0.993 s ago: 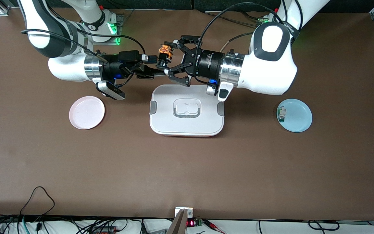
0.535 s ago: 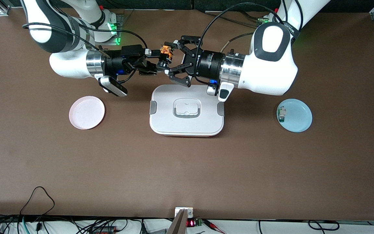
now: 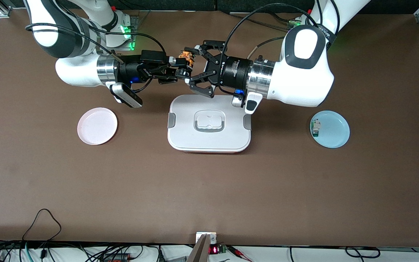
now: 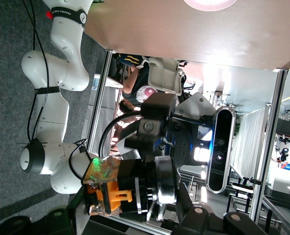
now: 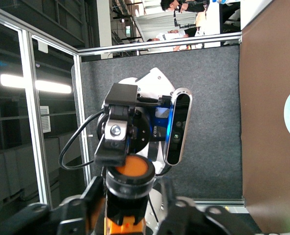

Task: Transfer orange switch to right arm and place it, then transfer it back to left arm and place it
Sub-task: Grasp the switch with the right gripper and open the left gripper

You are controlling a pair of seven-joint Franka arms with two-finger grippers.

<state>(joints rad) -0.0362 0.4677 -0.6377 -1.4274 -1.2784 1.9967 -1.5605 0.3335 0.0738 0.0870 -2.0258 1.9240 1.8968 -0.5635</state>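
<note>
Both grippers meet at the orange switch [image 3: 184, 58], held in the air over the table just past the box's [image 3: 209, 128] edge toward the arms' bases. Left gripper [image 3: 192, 69] has its fingers spread wide around the switch, while the right gripper [image 3: 179, 70] closes on it. Box sits between a pink plate [image 3: 97, 126] and a blue plate [image 3: 330, 129].

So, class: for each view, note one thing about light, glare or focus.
Front view: even light, sharp; the box casts only a thin shadow, and a green lamp glows at the right arm's base. Left wrist view: bright background glare, while the switch close up stays readable. Right wrist view: dark surroundings with a bright strip light; the switch's orange face is lit.
</note>
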